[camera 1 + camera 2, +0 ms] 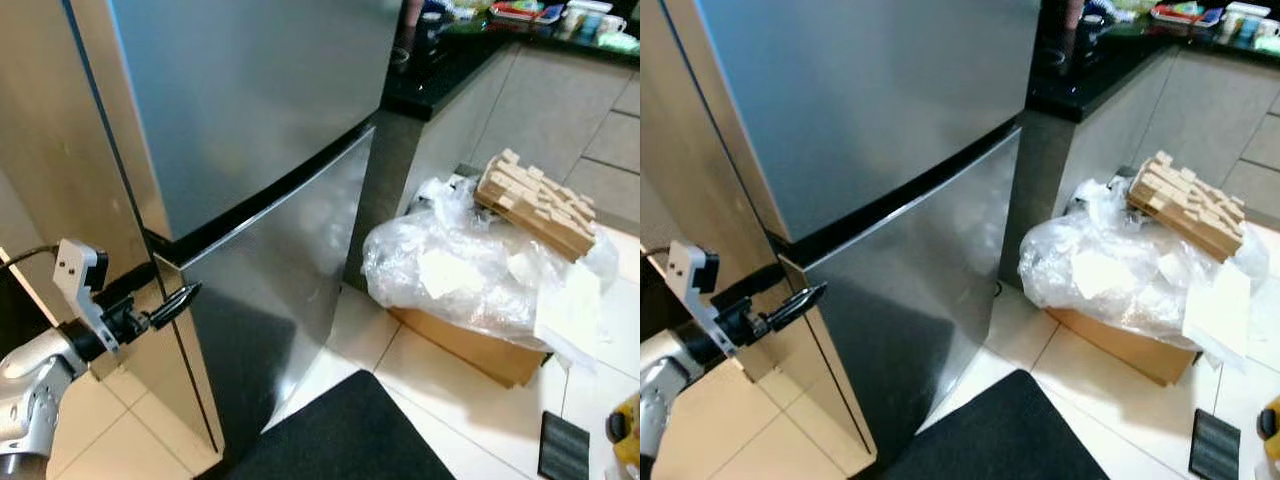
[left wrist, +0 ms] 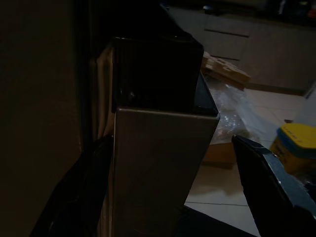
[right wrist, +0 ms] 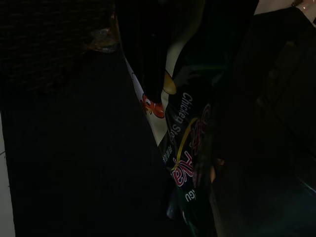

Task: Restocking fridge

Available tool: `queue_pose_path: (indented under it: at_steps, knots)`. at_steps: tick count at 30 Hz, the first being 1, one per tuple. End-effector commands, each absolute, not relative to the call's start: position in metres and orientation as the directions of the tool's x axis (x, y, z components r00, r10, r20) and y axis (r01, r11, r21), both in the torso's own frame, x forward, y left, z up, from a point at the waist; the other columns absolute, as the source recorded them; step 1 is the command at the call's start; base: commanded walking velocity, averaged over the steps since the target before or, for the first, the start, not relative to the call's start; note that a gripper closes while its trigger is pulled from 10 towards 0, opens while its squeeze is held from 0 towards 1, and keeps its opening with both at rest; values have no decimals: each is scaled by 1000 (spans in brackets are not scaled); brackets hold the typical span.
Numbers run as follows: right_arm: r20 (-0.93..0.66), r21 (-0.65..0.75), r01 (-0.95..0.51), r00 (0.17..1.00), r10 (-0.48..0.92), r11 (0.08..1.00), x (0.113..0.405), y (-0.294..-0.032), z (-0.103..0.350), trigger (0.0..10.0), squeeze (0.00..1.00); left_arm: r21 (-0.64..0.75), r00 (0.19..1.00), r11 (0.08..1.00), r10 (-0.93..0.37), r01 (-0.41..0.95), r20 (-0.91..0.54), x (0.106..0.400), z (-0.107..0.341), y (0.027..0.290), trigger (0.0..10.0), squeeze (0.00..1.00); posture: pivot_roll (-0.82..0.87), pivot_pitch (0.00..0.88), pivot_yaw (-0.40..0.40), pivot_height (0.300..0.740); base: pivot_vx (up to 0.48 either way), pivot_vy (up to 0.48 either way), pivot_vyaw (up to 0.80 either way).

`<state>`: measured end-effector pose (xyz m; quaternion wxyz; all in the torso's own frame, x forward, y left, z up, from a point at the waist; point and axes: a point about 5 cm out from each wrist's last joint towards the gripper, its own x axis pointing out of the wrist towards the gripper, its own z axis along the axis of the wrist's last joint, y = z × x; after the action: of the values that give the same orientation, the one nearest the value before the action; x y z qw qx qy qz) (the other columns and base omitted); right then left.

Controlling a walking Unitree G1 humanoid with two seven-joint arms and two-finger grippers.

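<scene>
Home kitchen: steel two-door fridge, black countertop crowded with dishes, grey cabinet fronts, pale tiled floor, dark mat.

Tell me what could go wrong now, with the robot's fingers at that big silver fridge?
The left gripper sits at the edge of the silver fridge's lower door, fingers spread around it; they could slip off. The right gripper holds a dark printed packet, which might drop. The clear plastic bag on the cardboard box could block the door.
</scene>
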<state>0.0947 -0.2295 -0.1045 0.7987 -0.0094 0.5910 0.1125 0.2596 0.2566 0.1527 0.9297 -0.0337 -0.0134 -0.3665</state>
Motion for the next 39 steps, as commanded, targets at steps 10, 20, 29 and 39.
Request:
queue_pose_path:
  at_steps: [10,20,29,39]
  knots:
    - [-948,108,-186,277,157,977,92,-231,-105,10000,0,-81,573,568,-816,819,69,254,154,224,10000,0,49,0,-59,740,0,0,0]
    - [-947,111,-185,279,160,976,93,-229,-105,10000,0,-115,515,506,-854,855,74,249,149,210,10000,0,49,0,-58,740,0,0,0]
    - [-945,116,-176,283,163,977,94,-228,-105,10000,0,-138,477,464,-876,875,78,246,146,199,10000,0,46,0,-54,740,0,0,0]
    - [-945,117,-177,284,165,977,94,-228,-105,10000,0,-156,433,417,-898,895,84,242,144,188,10000,0,46,0,-54,740,0,0,0]
